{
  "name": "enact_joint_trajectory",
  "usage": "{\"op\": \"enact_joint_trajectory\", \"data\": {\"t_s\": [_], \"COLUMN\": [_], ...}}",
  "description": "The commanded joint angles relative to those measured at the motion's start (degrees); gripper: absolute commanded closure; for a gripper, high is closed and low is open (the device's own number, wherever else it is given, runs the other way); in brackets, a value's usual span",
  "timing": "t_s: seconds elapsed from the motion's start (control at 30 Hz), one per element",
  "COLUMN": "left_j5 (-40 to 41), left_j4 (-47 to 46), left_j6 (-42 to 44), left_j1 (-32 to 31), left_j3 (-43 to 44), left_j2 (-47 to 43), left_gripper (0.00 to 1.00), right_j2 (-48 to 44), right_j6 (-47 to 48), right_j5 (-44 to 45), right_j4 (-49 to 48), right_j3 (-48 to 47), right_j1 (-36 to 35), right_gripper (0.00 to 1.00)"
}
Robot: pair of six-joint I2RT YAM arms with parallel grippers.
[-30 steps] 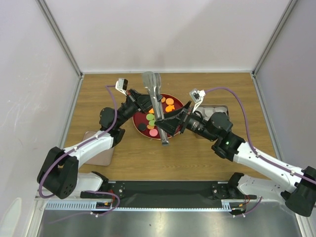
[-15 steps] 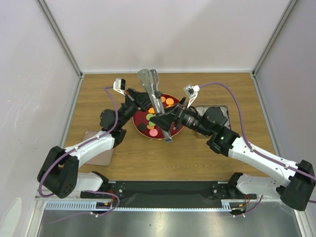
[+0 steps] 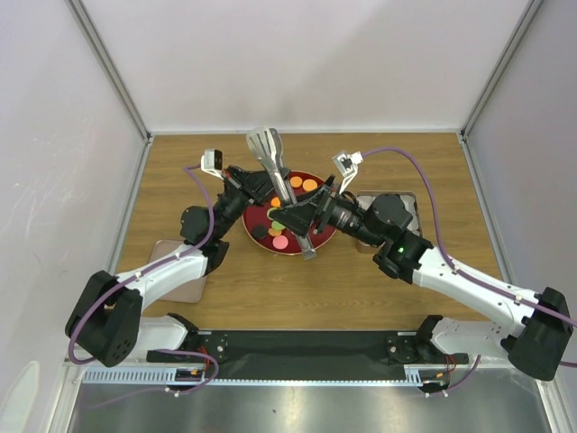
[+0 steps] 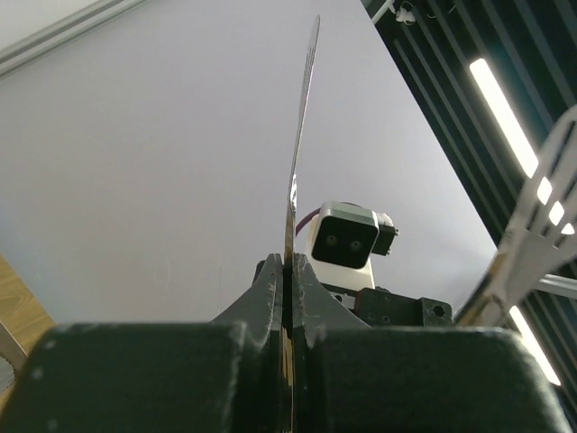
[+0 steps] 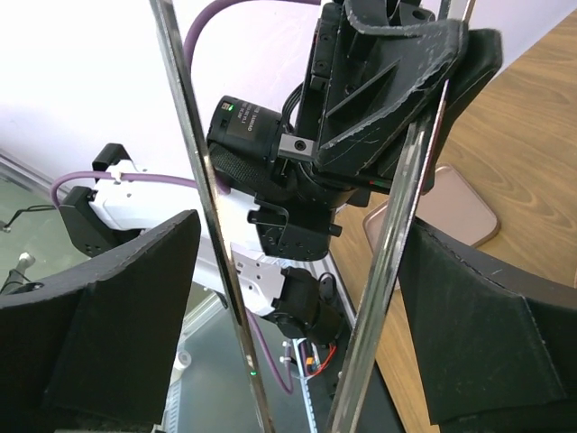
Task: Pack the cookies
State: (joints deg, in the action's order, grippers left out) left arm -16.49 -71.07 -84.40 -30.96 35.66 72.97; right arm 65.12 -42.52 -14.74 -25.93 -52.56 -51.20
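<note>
The cookies (image 3: 281, 241), small orange, green, pink and black discs, lie on a dark red plate (image 3: 246, 220) at the table's middle. Metal tongs (image 3: 269, 148) slant over the plate, head at the far end and hinge toward the near rim. My left gripper (image 3: 257, 186) is shut on one arm of the tongs (image 4: 298, 135), seen edge-on between its jaws (image 4: 288, 267). My right gripper (image 3: 290, 216) stands open astride the tongs. Both tong arms (image 5: 206, 207) pass between its fingers (image 5: 117, 334), the right arm close to the right finger. Part of the cookies is hidden under the grippers.
A rectangular metal tin (image 3: 407, 200) sits right of the plate, half covered by my right arm. A flat brownish lid (image 3: 169, 268) lies at the left near edge under my left arm. White walls close in the table on three sides.
My right gripper has shifted slightly left over the plate, still around the tongs, its jaws narrowing a little. The tongs' head has swung left with my left gripper.
</note>
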Motion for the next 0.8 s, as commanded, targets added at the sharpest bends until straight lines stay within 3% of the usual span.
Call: {"op": "enact_joint_trajectory", "data": {"t_s": [0.0,0.3,0.43,0.7,0.77], "left_j5": [1.9,2.52,2.52,2.52,2.52], "left_j4": [-5.66,-8.47,-9.09,-10.67,-11.46], "left_j6": [1.52,0.64,0.47,0.2,0.2], "left_j1": [-0.42,-0.42,-0.42,-0.5,-0.5], "left_j3": [0.29,-0.24,-0.5,-0.33,-0.33], "left_j2": [-1.78,-0.37,-0.2,0.59,0.77], "left_gripper": [1.0,1.0,1.0,1.0,0.96], "right_j2": [0.18,-0.08,0.09,0.01,0.09], "right_j6": [-0.63,-0.72,-0.63,-0.63,-0.19], "right_j5": [-0.64,-0.11,-0.2,0.06,0.15], "right_j4": [-4.39,-5.09,-5.36,-5.88,-5.36], "right_j3": [-2.73,-2.64,-2.55,-2.55,-2.73], "right_j1": [-0.83,-1.18,-1.18,-1.27,-1.27], "right_gripper": [0.09,0.17,0.25,0.27,0.28]}}
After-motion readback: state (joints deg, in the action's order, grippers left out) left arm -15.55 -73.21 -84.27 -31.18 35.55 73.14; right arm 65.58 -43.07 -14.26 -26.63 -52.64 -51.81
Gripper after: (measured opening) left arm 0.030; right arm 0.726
